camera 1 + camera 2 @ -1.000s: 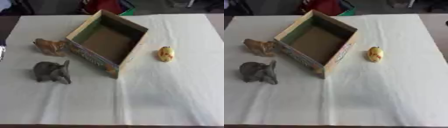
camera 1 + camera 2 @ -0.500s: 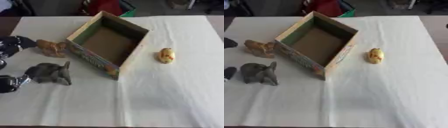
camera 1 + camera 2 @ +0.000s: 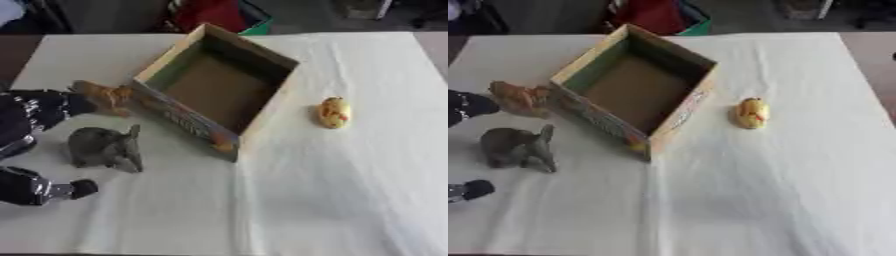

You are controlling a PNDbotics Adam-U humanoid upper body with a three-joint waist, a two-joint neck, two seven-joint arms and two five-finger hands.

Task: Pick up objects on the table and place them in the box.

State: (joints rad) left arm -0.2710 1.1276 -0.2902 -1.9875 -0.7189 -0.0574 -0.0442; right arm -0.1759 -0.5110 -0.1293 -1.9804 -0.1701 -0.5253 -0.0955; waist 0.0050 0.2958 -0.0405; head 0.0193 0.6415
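Observation:
A grey elephant toy (image 3: 105, 148) stands on the white cloth at the left. My left hand (image 3: 35, 112) reaches in from the left edge, open, its fingers (image 3: 74, 104) above the elephant and its thumb (image 3: 52, 189) below it, not touching. A brown animal toy (image 3: 109, 95) lies just beyond the fingers, against the box's left wall. The open cardboard box (image 3: 184, 120) sits askew at the centre, with nothing inside. A yellow toy with red marks (image 3: 333, 112) lies to the right of the box. My right hand is out of view.
The white cloth (image 3: 332, 195) covers most of the table. Beyond the far edge are a red and green object (image 3: 658, 15) and dark furniture.
My left hand has come in from the left edge and now spreads around the grey elephant. The toys and the box have not moved.

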